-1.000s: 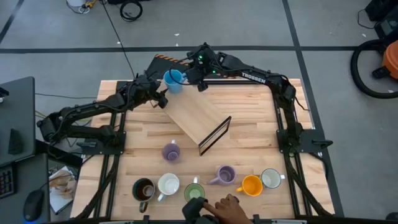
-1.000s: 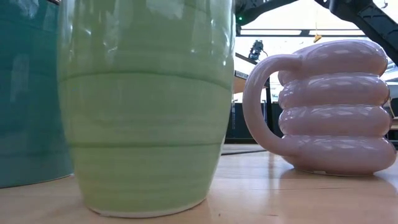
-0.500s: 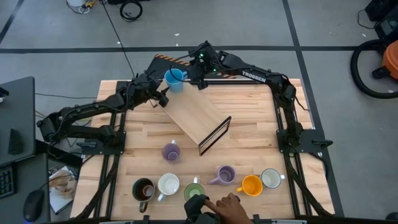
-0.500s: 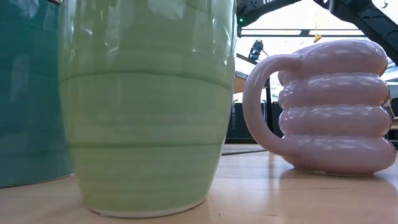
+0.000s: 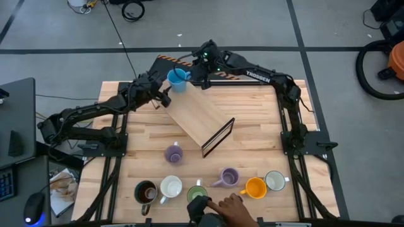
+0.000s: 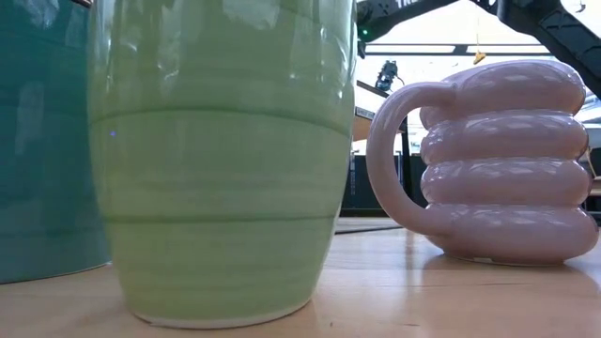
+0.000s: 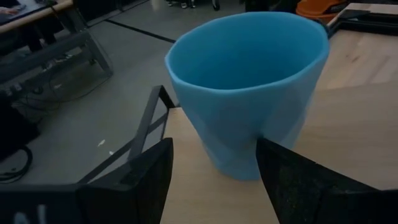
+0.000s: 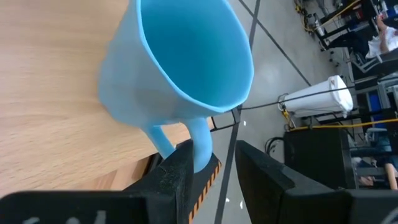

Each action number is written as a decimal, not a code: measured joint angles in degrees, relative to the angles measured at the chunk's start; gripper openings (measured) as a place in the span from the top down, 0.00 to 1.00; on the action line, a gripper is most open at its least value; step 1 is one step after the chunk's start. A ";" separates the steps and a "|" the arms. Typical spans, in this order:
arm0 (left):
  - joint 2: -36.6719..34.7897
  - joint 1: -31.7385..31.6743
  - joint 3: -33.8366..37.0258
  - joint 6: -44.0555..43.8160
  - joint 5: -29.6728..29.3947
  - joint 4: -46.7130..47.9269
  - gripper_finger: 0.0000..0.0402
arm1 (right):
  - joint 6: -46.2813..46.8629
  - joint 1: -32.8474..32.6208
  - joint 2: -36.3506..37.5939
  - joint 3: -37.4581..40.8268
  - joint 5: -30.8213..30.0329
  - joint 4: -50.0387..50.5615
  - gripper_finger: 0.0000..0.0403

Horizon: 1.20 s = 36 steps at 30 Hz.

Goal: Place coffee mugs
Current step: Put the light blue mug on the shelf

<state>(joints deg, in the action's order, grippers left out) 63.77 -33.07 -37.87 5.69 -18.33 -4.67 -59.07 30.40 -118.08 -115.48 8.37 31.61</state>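
- The right gripper (image 8: 211, 168) is part open around the side handle of the blue round ceramic mug (image 5: 176, 78), which stands at the far edge of the light wooden table (image 5: 252, 120), on the high end of the tilted pale wooden board (image 5: 201, 118).
- The left gripper (image 7: 211, 186) is part open just beside the same blue mug, one finger on each side of its lower part; I cannot tell if they touch it.
- This looks like a hand-over or the setting down of the first mug; none is placed yet, I judge.
- Seven mugs wait near the front edge: lilac mug (image 5: 173, 153), ribbed lilac mug (image 5: 228, 177), dark brown mug (image 5: 146, 191), white mug (image 5: 171, 186), green mug (image 5: 197, 192), orange mug (image 5: 255, 187), second white mug (image 5: 274, 181).
- A person's hand (image 5: 227, 208) is at the front edge, near the green mug.
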 joint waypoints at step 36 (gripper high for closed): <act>0.00 -0.21 0.00 -0.04 1.03 1.10 0.41 | 0.56 0.72 0.09 5.86 4.88 -11.02 0.69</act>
<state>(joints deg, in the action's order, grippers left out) 63.77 -33.28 -37.87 5.65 -17.30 -3.57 -58.51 31.12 -117.99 -109.62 13.25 20.58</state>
